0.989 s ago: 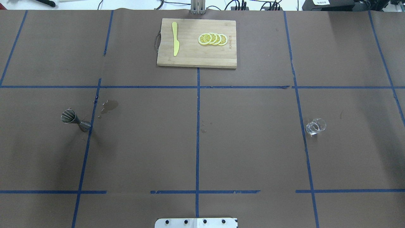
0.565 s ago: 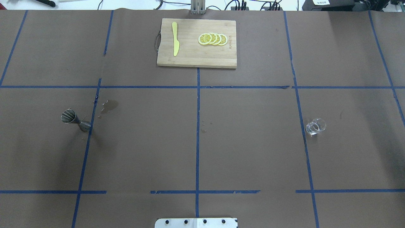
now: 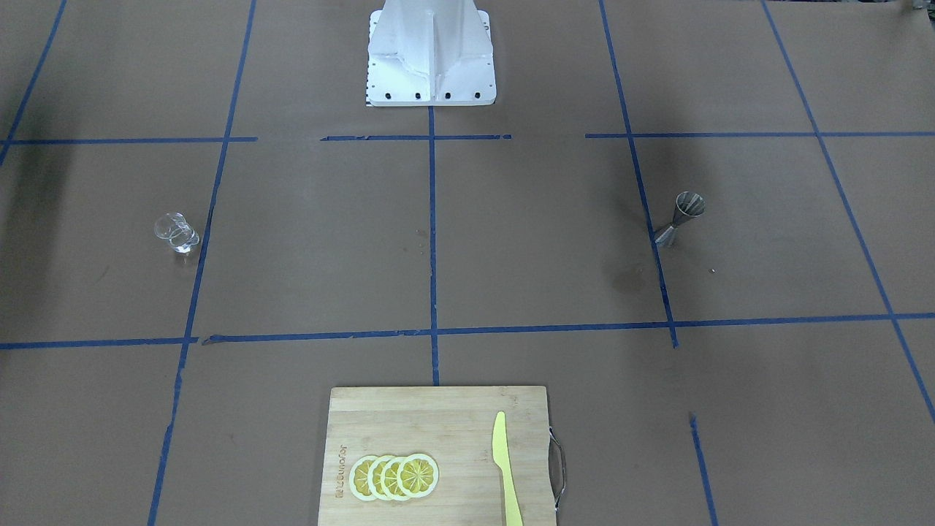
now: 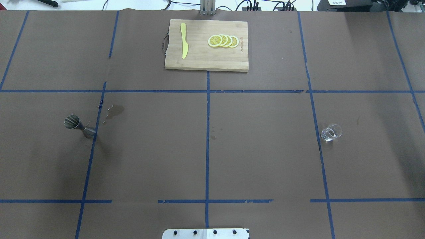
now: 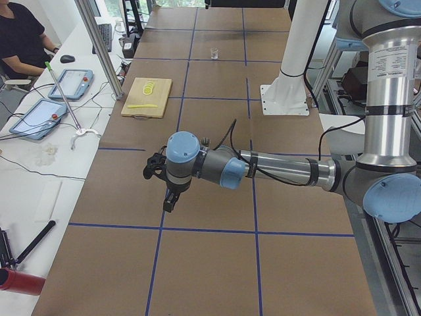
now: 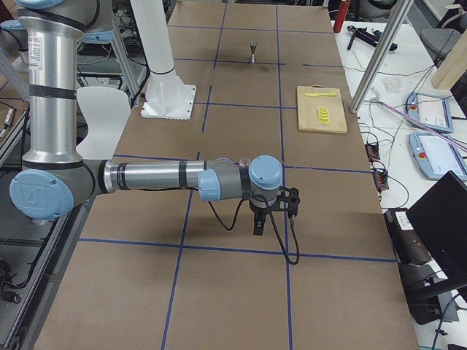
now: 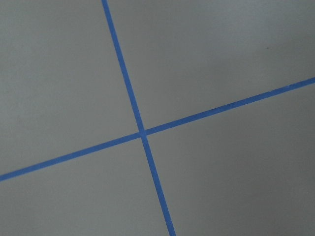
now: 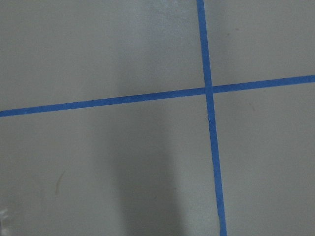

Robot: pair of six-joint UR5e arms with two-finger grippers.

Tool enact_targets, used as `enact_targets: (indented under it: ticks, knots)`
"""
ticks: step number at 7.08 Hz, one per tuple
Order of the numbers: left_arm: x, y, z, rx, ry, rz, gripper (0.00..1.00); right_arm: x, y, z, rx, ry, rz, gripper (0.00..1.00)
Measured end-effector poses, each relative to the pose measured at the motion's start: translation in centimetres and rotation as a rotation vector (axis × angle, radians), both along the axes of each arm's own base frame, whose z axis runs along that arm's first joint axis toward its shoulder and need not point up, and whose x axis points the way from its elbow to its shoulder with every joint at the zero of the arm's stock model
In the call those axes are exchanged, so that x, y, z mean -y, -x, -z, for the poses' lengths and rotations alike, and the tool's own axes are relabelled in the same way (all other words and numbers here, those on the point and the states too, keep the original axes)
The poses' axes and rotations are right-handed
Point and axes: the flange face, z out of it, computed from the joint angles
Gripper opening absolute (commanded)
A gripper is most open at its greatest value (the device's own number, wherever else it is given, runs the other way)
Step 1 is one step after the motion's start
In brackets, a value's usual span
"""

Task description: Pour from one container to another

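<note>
Glass cup (image 4: 331,132): one; jigger (image 4: 79,126): one; lemon slices (image 4: 223,40): four.

Brown tabletop (image 4: 265,149) gridded in blue tape, yellow knife (image 4: 183,39), pale wooden board (image 4: 206,59), silver-grey jigger (image 4: 78,126).

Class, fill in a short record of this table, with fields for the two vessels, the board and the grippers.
glass cup: upright, robot's right side, nothing touching it
jigger: upright, robot's left side, nothing touching it
cutting board: far edge, centre; holds knife and lemon slices
left gripper: above the table, not at the jigger; open or shut unclear
right gripper: above the table, not at the cup; unclear
</note>
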Motion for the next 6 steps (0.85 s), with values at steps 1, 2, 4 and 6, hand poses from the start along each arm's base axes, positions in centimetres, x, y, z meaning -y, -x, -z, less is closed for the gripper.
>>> enact_targets:
  ticks: [1,2,4,6]
  knots:
    - [0.2,-4.0,1.8,-0.074,0.011,0.026,1.00,-0.1,0.1,-0.1,-0.002,0.001,0.004,1.00]
    - [-0.1,-9.8,4.2,-0.147,0.013,0.066,1.00,-0.1,0.4,-0.2,-0.002,0.002,0.009,1.00]
    - [-2.6,-19.9,9.6,-0.272,-0.051,0.192,1.00,0.1,2.1,0.1,-0.002,-0.013,0.044,1.00]
    - [-6.9,-23.8,13.5,-0.323,-0.110,0.362,1.00,0.3,3.4,0.1,0.000,-0.082,0.069,1.00]
